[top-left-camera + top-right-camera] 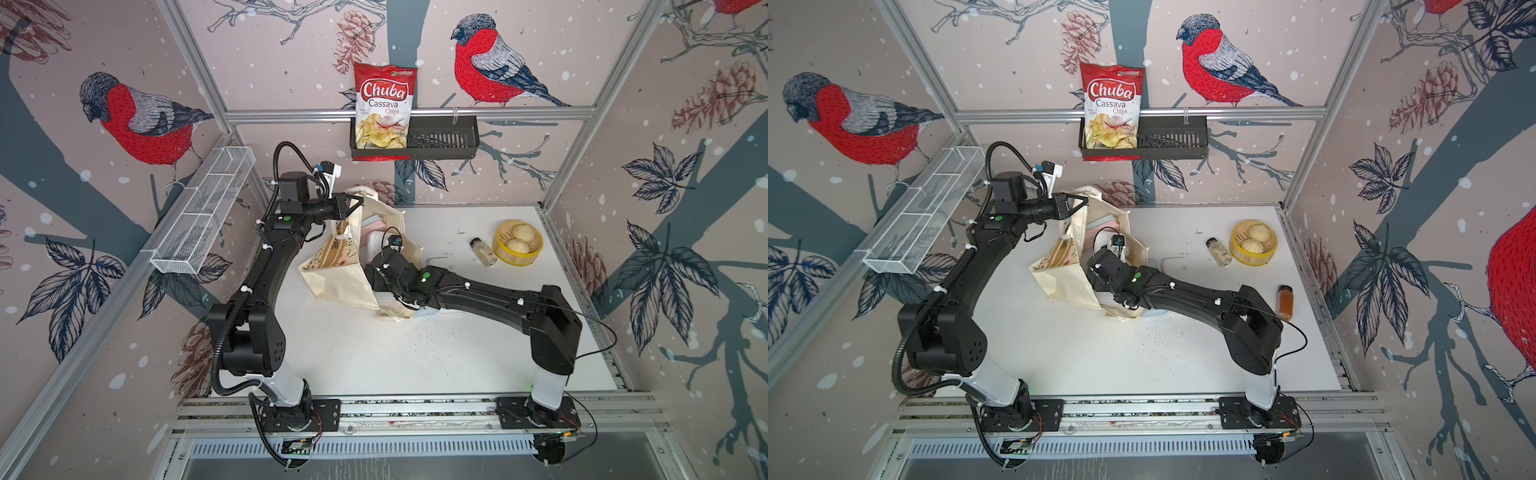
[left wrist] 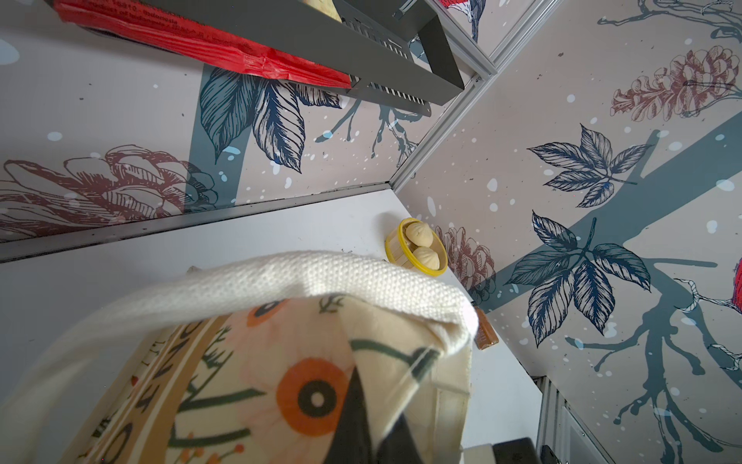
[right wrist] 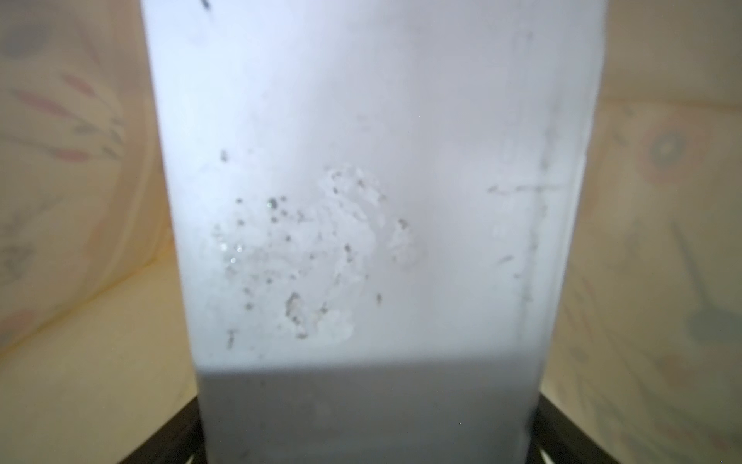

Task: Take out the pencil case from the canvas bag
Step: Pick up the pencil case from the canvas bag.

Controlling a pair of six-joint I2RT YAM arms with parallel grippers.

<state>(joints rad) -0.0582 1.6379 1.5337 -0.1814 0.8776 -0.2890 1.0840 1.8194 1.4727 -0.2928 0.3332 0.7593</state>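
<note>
1. Wire basket point(image 1: 203, 212): white, long and narrow, fixed to the side wall at 9 o'clock from the table point(image 1: 374, 357).

2. Left end effector point(image 1: 358, 202): at 11 o'clock. Jaws closed tight on the upper edge of the canvas bag beside a loop handle point(image 2: 281, 281), holding that edge raised.

3. Canvas bag point(image 1: 338, 280): cream, with a floral print and a tan lettered band on its side. It sits at 10 o'clock from table centre. The mouth is at the 3 o'clock end, open. The other end slumps on the table.

4. Pencil case point(image 3: 369, 201): frosted white and scuffed. It is inside the canvas bag, with cream cloth on both its sides in the right wrist view. The long axis runs straight ahead, in line with the fingers.

5. Right end effector point(image 3: 369, 442): reaches into the bag mouth from 3 o'clock and its fingers are hidden in both top views. Jaws spread wide, with one black finger point(image 3: 172, 438) on each side of the case. Whether they press on it cannot be told.

6. Chips bag point(image 1: 384, 108): red and white, upright in a black wall rack point(image 1: 444, 141) at 12 o'clock.

7. Clear bottle point(image 1: 483, 251): at 1 o'clock, just beside item 8.

8. Yellow steamer point(image 1: 519, 260): holds two buns.

9. Amber jar point(image 1: 1285, 301): at 3 o'clock, near the table edge.
</note>
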